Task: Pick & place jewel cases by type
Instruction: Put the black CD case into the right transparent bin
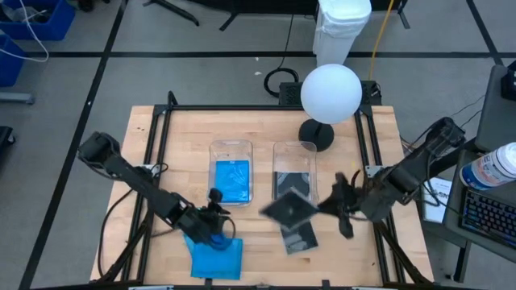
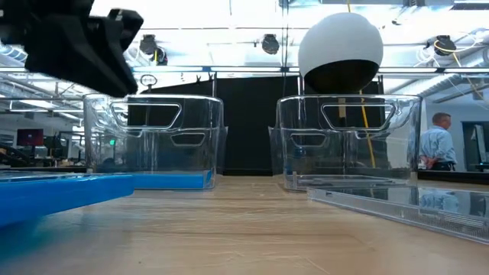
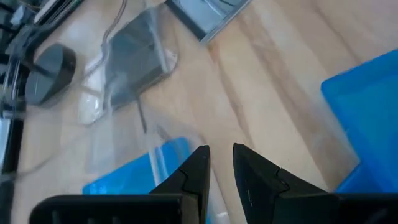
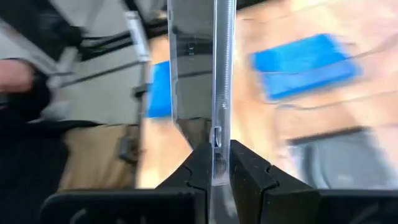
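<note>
Two clear bins side by side on the table (image 1: pixel 153 137): left bin (image 1: pixel 231 150) with a blue case (image 1: pixel 232 179), right bin (image 1: pixel 293 153) with a dark case (image 1: pixel 292 182). Right gripper (image 4: pixel 215 163) clamped on a grey case (image 1: pixel 290 209), above the right bin's near end. Left gripper (image 3: pixel 221 163) slightly parted, empty, over the blue cases (image 1: pixel 218 256) on the table.

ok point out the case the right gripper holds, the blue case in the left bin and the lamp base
dark case (image 1: pixel 290 210), high view, middle of its face
blue case in the left bin (image 1: pixel 232 180), high view, its centre
lamp base (image 1: pixel 317 135), high view, top of the round foot
</note>
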